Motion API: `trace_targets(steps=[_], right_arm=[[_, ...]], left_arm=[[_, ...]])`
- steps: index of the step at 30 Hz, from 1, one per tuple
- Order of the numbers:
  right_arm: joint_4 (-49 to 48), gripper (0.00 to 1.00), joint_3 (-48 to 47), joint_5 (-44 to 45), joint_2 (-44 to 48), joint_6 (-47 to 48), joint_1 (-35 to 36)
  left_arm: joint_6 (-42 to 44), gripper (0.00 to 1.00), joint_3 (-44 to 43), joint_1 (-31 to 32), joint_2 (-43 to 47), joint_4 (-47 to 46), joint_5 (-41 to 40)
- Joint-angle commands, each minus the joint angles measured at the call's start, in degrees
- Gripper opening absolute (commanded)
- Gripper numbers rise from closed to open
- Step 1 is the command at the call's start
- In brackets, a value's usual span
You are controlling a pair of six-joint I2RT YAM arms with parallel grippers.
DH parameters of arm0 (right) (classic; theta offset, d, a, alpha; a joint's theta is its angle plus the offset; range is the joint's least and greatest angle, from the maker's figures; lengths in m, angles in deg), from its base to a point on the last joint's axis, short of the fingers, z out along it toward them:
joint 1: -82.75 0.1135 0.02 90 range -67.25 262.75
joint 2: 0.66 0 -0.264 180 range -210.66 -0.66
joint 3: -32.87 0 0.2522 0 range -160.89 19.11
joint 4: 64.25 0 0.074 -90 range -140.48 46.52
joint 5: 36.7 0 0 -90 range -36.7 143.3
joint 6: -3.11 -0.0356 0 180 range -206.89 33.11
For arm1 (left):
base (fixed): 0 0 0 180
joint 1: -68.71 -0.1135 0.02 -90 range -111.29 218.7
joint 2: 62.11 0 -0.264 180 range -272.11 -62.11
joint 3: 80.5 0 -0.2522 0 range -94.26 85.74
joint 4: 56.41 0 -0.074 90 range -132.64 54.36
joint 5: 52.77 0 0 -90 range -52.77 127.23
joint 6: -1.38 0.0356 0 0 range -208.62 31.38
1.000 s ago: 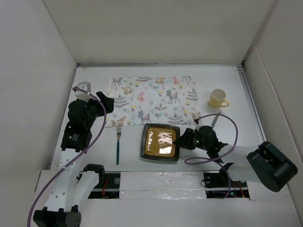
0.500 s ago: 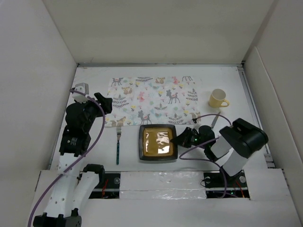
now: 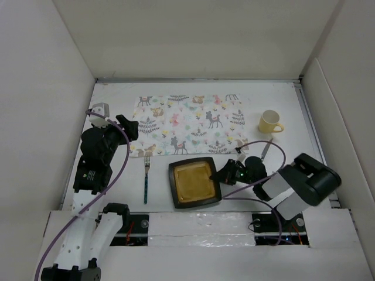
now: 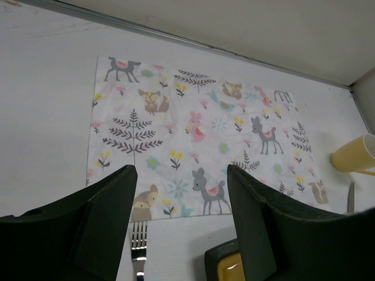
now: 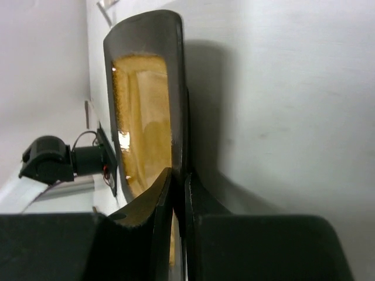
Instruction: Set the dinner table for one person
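surface (image 3: 281, 99): big plain white top with off-white panel walls on three sides. The arms sit at its near edge, and everything below but the plate is lying on it. The left wrist cam also catches the bare part (image 4: 47, 117).

placemat (image 3: 190, 124): deer-and-leaves print, flat, toward the far middle of the surface. It fills most of the left wrist view (image 4: 199, 129).

plate (image 3: 193, 184): square, dark rim, yellow inside. It's tilting up off the surface just near-side of the placemat and turned a little out of square with it. The right wrist cam sees it edge-on (image 5: 143, 117).

right claw (image 3: 221, 175): pinched down nearly closed on the plate's right rim. Up close (image 5: 179, 175) there's one finger on each side of the edge.

left claw (image 3: 126, 126): wide open with nothing in it. It hangs over the placemat's left edge, and its two fingers frame the print (image 4: 180, 175).

fork (image 3: 146, 178): teal handle, tines pointing at the placemat, just left of the plate and not touching it. The tines also show between the left fingers (image 4: 137, 249).

mug (image 3: 270, 122): yellow, upright, just beside the placemat's right edge, also at the edge of the left wrist cam (image 4: 354, 155).

knife (image 3: 265, 149): near-side of the mug, partly hidden by the right arm, only a sliver from the left wrist (image 4: 350, 196).
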Motion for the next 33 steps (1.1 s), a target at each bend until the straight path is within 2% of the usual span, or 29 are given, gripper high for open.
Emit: trace_targets(steps=[1,2,4,7,9,11,12,14,19,23,29,33], right_arm=[[23.0,0.0,-6.9,2.4,12.6,8.9,2.5],[28.2,0.0,-11.4,3.8,19.4,10.7,3.2],[39.5,0.0,-15.5,7.7,24.9,14.7,3.2],[44.2,0.0,-22.5,6.3,27.6,16.3,-1.1],[44.3,0.0,-27.5,3.5,23.7,16.3,-3.4],[40.2,0.0,-30.2,0.8,20.6,13.7,-4.0],[34.7,0.0,-33.9,1.2,15.8,10.5,-4.0],[33.8,0.0,-35.5,1.8,14.2,9.8,-4.5],[32.0,0.0,-47.8,8.1,5.1,5.3,-5.3],[30.6,0.0,-55.7,9.1,-2.1,2.3,-7.1],[30.3,0.0,-62.7,7.7,-12.2,-1.7,-7.9],[31.9,0.0,-64.7,6.6,-15.2,-1.5,-9.6]], left_arm=[[0.8,0.59,-0.2,0.1,1.1,-2.0,-0.6],[0.8,0.6,-0.1,0.1,1.4,-1.9,-0.4],[0.8,0.6,-0.1,0.1,1.6,-2.1,-0.1],[0.6,0.6,-0.3,0.1,1.7,-1.8,0.5],[0.6,0.6,-0.3,0.1,1.9,-1.9,1.5],[0.6,0.6,-0.3,0.1,2.2,-2.0,1.4],[0.5,0.6,-0.3,0.1,2.4,-1.8,1.5],[0.5,0.6,-0.3,0.1,2.8,-1.7,1.5],[0.3,0.59,-0.3,0.1,3.5,-1.4,0.8],[0.0,0.59,-0.4,0.1,3.5,-1.0,0.7],[0.0,0.59,-0.5,0.1,3.5,-1.0,1.6],[0.0,0.59,-0.4,0.1,3.5,-1.0,1.6]])
